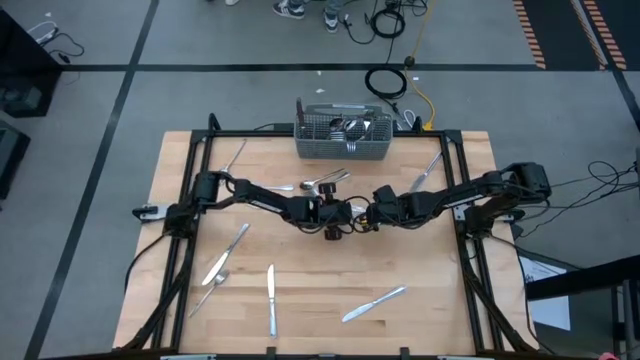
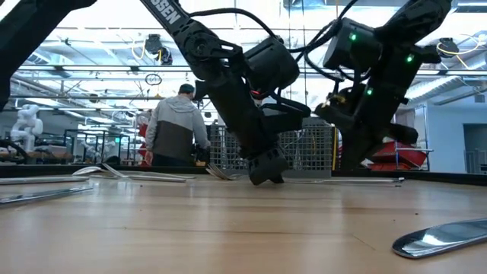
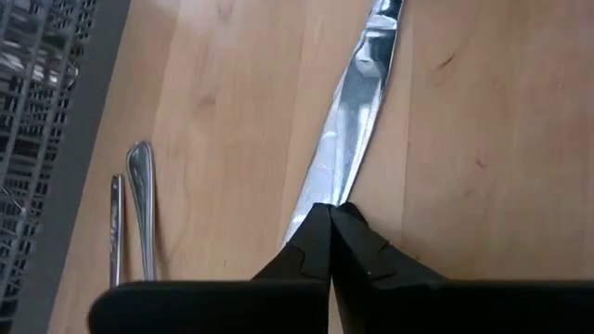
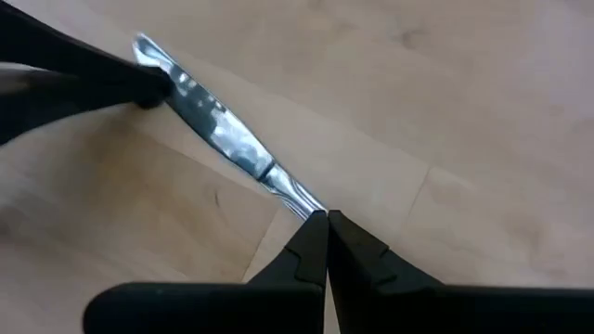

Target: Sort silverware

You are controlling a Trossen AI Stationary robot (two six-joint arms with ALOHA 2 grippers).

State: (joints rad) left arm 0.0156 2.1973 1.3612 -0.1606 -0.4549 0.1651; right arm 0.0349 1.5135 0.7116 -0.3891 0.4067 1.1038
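From above: left end effector point(image 1: 338, 211) and right end effector point(image 1: 368, 214) meeting mid-surface point(image 1: 300, 300), clamped on opposite ends of one knife point(image 1: 352, 212); basket point(image 1: 342, 140) at far edge, loose knives point(image 1: 270, 298) scattered near. Low down: person point(image 2: 175, 125) beyond. Left wrist: fingers point(image 3: 320, 246) pinching blade; two handles point(image 3: 139, 199) beside. Right wrist: fingers point(image 4: 320, 243) pinching handle.

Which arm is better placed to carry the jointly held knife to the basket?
Probably left: the left gripper and right gripper both clamp the knife, but the basket shows close by in the left wrist view.
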